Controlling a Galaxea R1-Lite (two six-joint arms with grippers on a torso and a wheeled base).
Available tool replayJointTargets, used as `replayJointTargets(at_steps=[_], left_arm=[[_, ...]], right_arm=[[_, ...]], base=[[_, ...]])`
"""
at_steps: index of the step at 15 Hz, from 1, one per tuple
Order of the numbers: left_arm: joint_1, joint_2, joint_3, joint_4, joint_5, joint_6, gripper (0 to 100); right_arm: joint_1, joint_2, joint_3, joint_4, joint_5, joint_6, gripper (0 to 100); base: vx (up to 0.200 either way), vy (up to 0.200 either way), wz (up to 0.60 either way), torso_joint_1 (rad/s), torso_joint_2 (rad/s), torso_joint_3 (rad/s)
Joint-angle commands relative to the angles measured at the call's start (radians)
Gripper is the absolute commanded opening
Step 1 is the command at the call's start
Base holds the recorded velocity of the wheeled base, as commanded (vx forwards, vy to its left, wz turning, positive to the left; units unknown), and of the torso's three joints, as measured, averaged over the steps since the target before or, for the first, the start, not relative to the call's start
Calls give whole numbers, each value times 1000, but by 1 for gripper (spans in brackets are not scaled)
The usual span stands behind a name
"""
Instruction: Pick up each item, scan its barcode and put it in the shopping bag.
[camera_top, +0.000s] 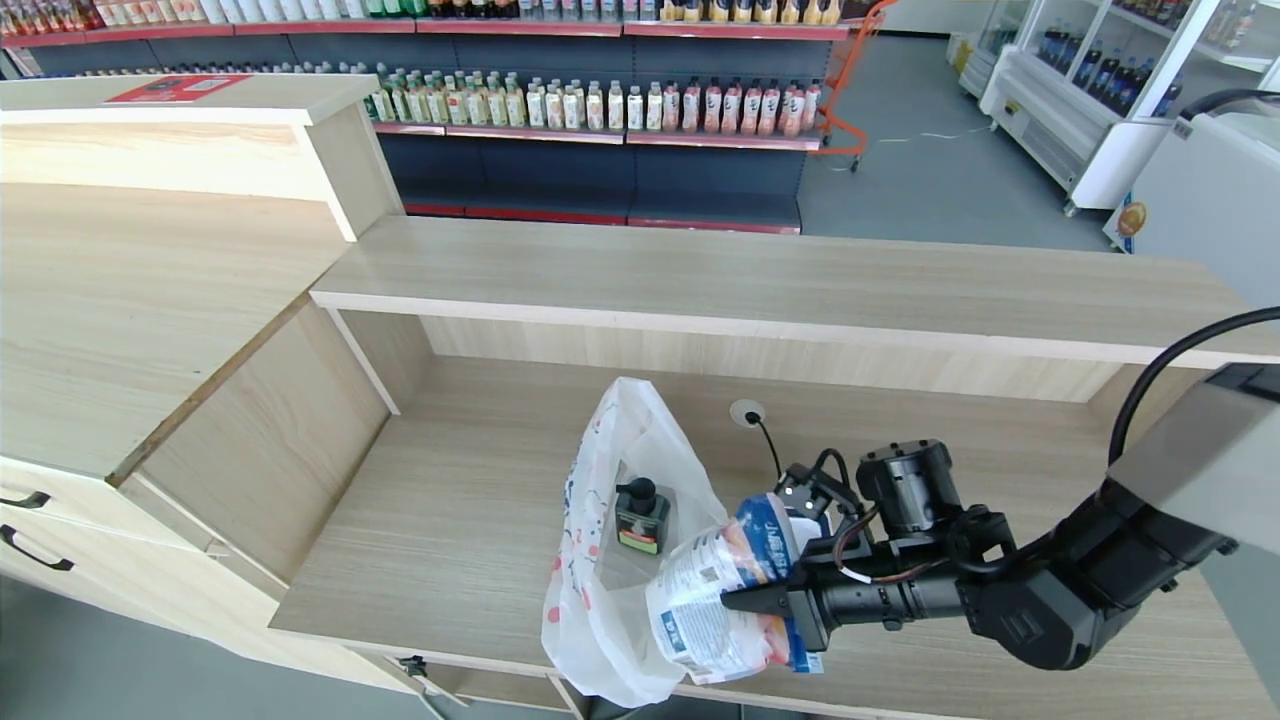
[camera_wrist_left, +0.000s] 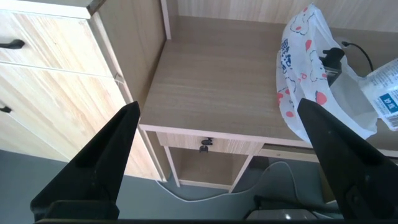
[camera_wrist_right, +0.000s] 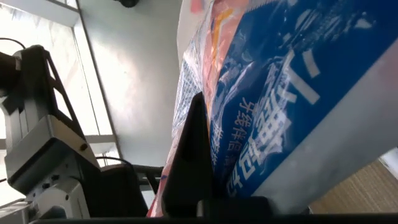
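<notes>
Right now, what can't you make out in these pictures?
Head view: the packet hides one finger of the right tool.
Left wrist view: the shopping bag film veils part of the black bottle.
Left wrist view: the picture's edge cuts off the packet.

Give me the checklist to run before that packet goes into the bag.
1. Grip: the right gripper is shut on the packet. Ok.
2. Bag mouth: the shopping bag gapes open on the counter. Ok.
3. Alignment: the packet sits at the bag's right edge, not over the opening. Not ok.
4. Barcode scanned: cannot tell.
5. Drop zone: the black bottle sits inside the bag.
6. Left gripper: open, off the counter's front edge, clear of the bag. Ok.
</notes>
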Motion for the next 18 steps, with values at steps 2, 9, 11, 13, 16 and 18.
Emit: replayJointTargets(at_steps=[2,9,11,13,16,18], left_arm=[[0,0,0,0,0,0,100],[0,0,0,0,0,0,100],[0,0,0,0,0,0,100],[0,0,0,0,0,0,100],[0,0,0,0,0,0,100],[0,0,0,0,0,0,100]], right_arm=[[26,79,-82,0,-27,4,0],[56,178,-192,0,-70,6,0],[66,194,-218,0,-73,13,0],[69,206,-241,0,-87,15,0],[70,223,-252,-2,-123,9,0],[69,238,-272,-3,-126,7,0]], base=[[0,0,0,0,0,0],[0,0,0,0,0,0],[0,0,0,0,0,0],[0,0,0,0,0,0],[0,0,0,0,0,0],[0,0,0,0,0,0]])
